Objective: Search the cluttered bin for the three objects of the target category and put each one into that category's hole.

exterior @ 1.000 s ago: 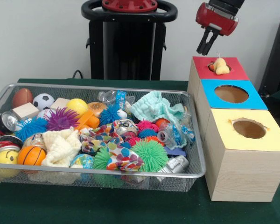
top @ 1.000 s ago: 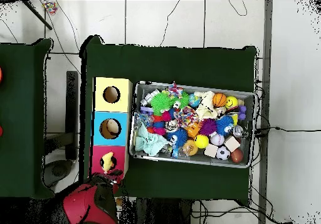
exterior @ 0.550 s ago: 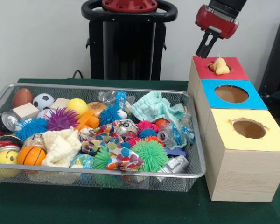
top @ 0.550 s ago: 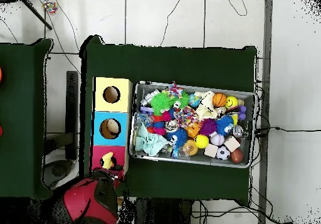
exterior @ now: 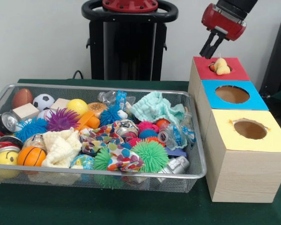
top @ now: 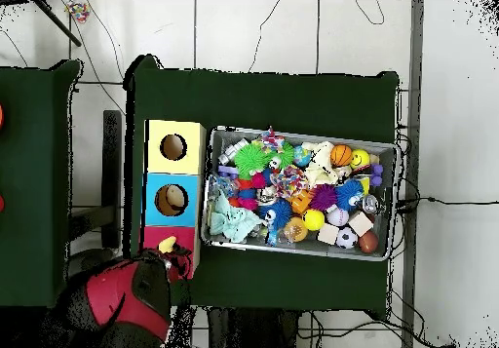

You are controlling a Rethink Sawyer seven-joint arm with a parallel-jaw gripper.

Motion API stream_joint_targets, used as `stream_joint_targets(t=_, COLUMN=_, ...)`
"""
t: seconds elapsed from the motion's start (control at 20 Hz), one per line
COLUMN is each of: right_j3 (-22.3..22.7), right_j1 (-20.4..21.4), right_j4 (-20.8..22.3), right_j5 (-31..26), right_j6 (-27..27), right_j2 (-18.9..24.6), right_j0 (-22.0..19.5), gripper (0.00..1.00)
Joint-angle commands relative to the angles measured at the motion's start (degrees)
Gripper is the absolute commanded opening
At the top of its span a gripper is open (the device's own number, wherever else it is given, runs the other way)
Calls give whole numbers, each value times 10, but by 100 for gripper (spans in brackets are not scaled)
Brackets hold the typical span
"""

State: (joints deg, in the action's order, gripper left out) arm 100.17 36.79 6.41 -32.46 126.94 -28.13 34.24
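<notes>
A pale yellow soft toy [exterior: 220,66] rests in the hole of the red-topped box [exterior: 236,71], sticking up out of it. My gripper [exterior: 209,50] hangs in the air above and just left of that toy, closed, with nothing between its fingers. In the overhead view the toy [top: 168,244] shows on the red box [top: 154,237], and my red arm [top: 117,305] covers the box's near end. The wire mesh bin [exterior: 98,176] holds several balls, spiky balls, cloths, cans and blocks.
A blue-topped box [exterior: 255,101] and a yellow-topped box [exterior: 274,139], each with a round hole, stand in a row with the red one, right of the bin. Green cloth [exterior: 131,206] covers the table. The bin [top: 298,251] lies right of the boxes in the overhead view.
My gripper has drifted slightly right in the front view, still over the red box. The yellow toy has stayed in the hole.
</notes>
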Motion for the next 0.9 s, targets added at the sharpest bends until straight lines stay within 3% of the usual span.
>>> stream_joint_targets(t=0.05, right_j3=-81, right_j1=-30, right_j4=-50, right_j5=-62, right_j6=135, right_j2=21, right_j0=1, gripper=0)
stream_joint_targets(t=0.5, right_j3=-47, right_j1=-8, right_j4=-85, right_j5=-23, right_j6=89, right_j2=69, right_j0=-21, gripper=0)
stream_joint_targets(t=0.9, right_j3=36, right_j1=16, right_j4=-68, right_j5=103, right_j6=28, right_j2=132, right_j0=-93, gripper=0)
